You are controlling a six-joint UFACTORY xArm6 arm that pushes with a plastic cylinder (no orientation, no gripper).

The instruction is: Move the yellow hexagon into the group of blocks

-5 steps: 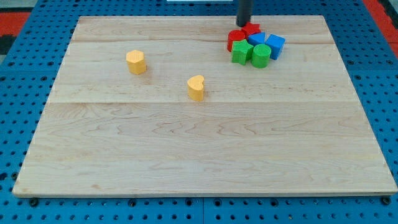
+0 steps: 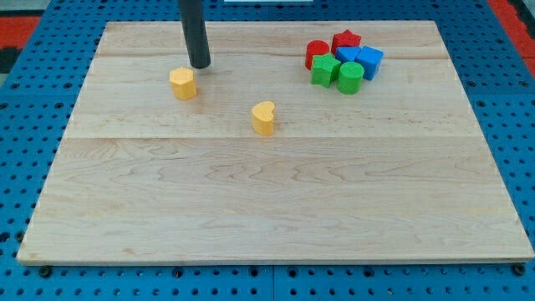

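A yellow hexagon (image 2: 182,83) stands on the wooden board at the view's upper left. My tip (image 2: 200,65) is just above and to the right of it, a small gap between them. A yellow heart (image 2: 263,117) stands nearer the board's middle. The group sits at the view's upper right: a red cylinder (image 2: 316,52), a red star (image 2: 346,39), two blue blocks (image 2: 348,56) (image 2: 370,60), a green star-like block (image 2: 324,70) and a green cylinder (image 2: 350,77), packed close together.
The wooden board (image 2: 276,209) lies on a blue pegboard (image 2: 25,125) that surrounds it on all sides. A red area shows at the view's top corners.
My tip has moved from above the group at the upper right across to the left, beside the yellow hexagon. The red star has moved a little to the right.
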